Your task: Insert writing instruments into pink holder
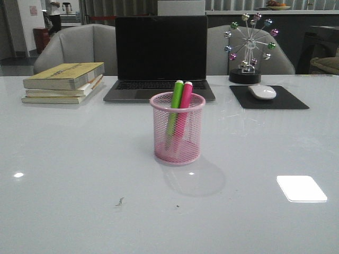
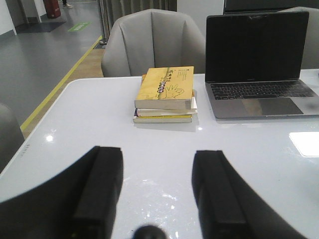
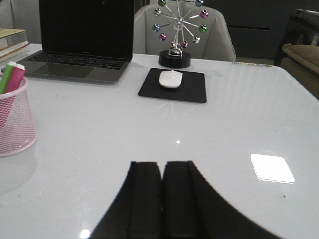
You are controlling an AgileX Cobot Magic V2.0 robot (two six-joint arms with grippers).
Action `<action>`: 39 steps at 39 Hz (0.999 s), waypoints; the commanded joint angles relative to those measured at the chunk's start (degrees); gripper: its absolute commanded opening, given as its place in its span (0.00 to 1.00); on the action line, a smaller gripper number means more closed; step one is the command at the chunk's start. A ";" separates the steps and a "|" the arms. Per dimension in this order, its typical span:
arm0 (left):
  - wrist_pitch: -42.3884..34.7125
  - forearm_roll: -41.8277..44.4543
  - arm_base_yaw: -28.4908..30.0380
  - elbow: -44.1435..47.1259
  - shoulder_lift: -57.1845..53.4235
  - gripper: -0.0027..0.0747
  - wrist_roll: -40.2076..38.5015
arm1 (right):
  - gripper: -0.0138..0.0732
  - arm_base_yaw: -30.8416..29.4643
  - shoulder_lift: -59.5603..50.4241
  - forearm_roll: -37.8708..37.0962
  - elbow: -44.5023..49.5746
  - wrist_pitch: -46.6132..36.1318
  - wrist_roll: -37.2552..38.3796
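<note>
The pink holder (image 1: 177, 132) stands at the table's middle, in front of the laptop. Inside it lean a lime green marker (image 1: 174, 108) and a bright pink marker (image 1: 184, 108), tops poking above the rim. In the right wrist view the pink holder (image 3: 14, 119) shows at the frame's edge with both marker tops (image 3: 11, 74). My left gripper (image 2: 157, 152) is open over bare table near the books, holding nothing. My right gripper (image 3: 162, 164) is shut and empty above the table, apart from the holder. Neither gripper appears in the front view.
A stack of books (image 1: 63, 82) lies at the back left. A dark laptop (image 1: 160, 55) stands behind the holder. A white mouse (image 1: 262, 92) rests on a black pad (image 1: 269, 98) at the back right, beside a ferris-wheel ornament (image 1: 246, 47). Grey chairs (image 1: 79, 47) stand behind the table.
</note>
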 commanded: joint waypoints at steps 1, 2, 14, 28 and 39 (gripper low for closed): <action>-4.75 0.27 0.00 -1.61 0.25 0.53 -0.42 | 0.18 -0.44 -0.86 -0.61 0.02 -4.46 -0.42; -4.75 0.27 0.00 -1.61 0.25 0.53 -0.42 | 0.18 -0.44 -0.86 -0.61 0.02 -4.46 -0.42; -6.56 -4.80 -1.50 -1.61 0.13 0.17 0.46 | 0.18 -0.44 -0.86 -0.61 0.02 -4.46 -0.42; -13.34 -12.58 -1.21 4.21 -6.26 0.16 11.93 | 0.18 -0.44 -0.86 -0.61 0.02 -4.46 -0.42; -16.21 -12.58 2.12 15.55 -19.63 0.16 11.93 | 0.18 -0.44 -0.86 -0.61 0.02 -4.46 -0.42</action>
